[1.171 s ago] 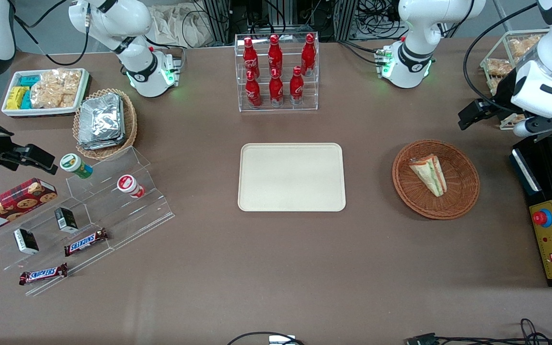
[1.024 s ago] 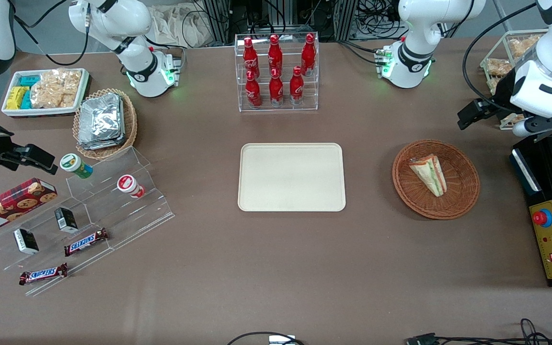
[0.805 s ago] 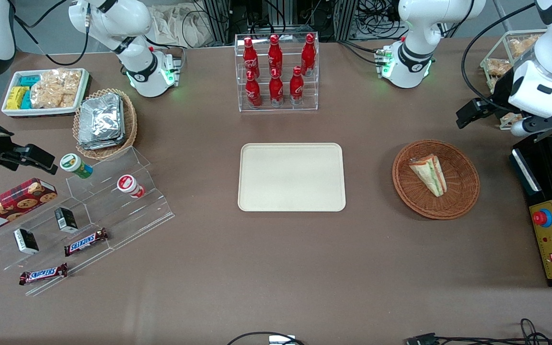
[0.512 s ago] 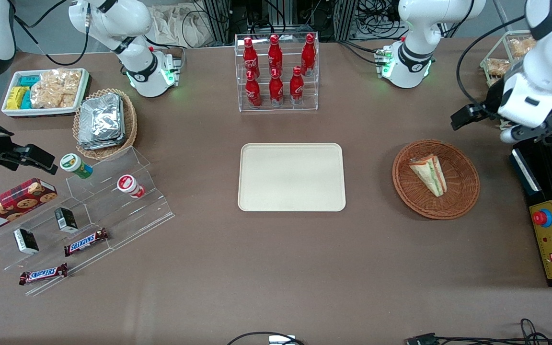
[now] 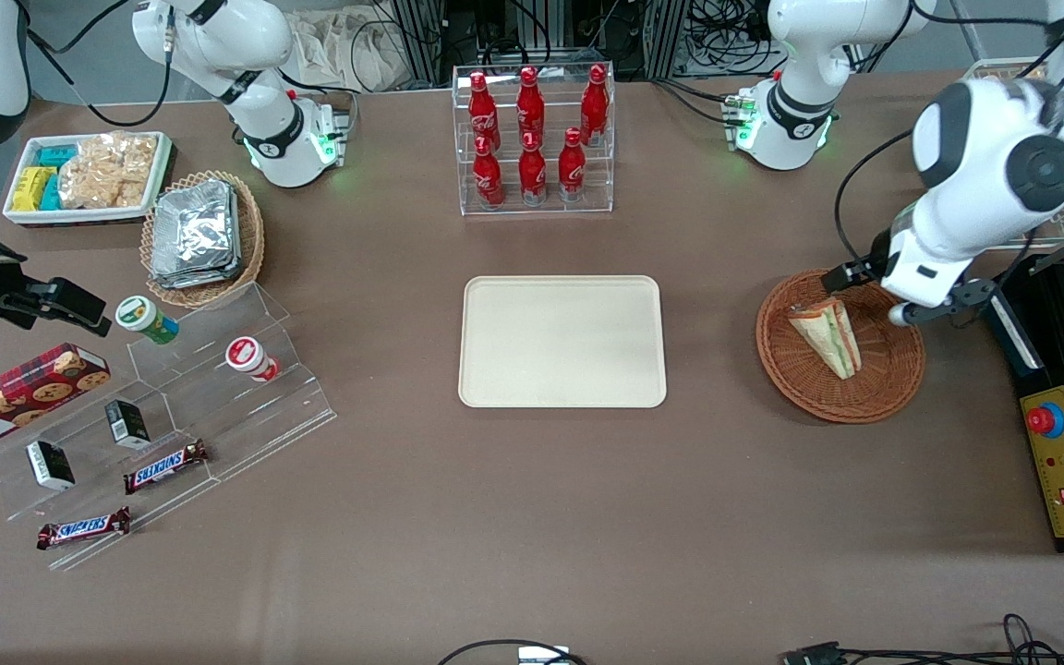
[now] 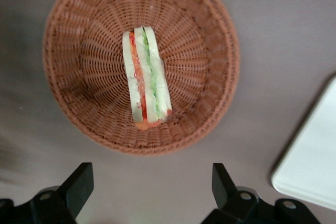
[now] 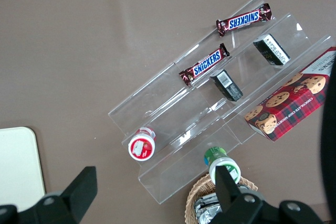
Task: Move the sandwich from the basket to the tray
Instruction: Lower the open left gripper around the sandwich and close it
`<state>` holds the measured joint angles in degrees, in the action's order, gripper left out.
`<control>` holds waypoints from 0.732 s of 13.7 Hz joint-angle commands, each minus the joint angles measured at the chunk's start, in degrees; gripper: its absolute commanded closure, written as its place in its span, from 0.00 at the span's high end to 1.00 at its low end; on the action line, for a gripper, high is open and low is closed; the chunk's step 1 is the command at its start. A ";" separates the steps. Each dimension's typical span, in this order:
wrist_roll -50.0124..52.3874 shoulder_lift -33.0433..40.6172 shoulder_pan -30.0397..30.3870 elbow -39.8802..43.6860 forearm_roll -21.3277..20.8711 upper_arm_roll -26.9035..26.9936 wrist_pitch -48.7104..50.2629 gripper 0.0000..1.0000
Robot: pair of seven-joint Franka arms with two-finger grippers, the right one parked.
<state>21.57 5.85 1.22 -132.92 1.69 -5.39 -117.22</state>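
Pale-bread sandwich, red-green filling, apparently on edge in basket, open empty end effector above.

A robotics lab arranged as a mock snack shop. White robot arms are bolted onto a brown table, with tangled cables and metal framing along the edge farthest from the front camera. An emergency-stop control box sits at the working arm's end. Goods are displayed as in a store: red cola bottles in a clear acrylic rack, and Snickers bars and a cookie box on clear acrylic steps. The left arm's gripper hangs spread wide above the table.
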 commanded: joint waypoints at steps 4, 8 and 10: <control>0.32 -10.14 2.64 -7.07 -4.06 0.03 -18.01 0.99; 0.31 -14.20 3.17 -7.62 -4.06 -0.06 -22.70 0.92; 0.31 -14.11 3.26 -7.53 -4.06 -0.06 -22.70 0.41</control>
<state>21.56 -8.82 4.11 -140.53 -1.32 -5.29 -139.46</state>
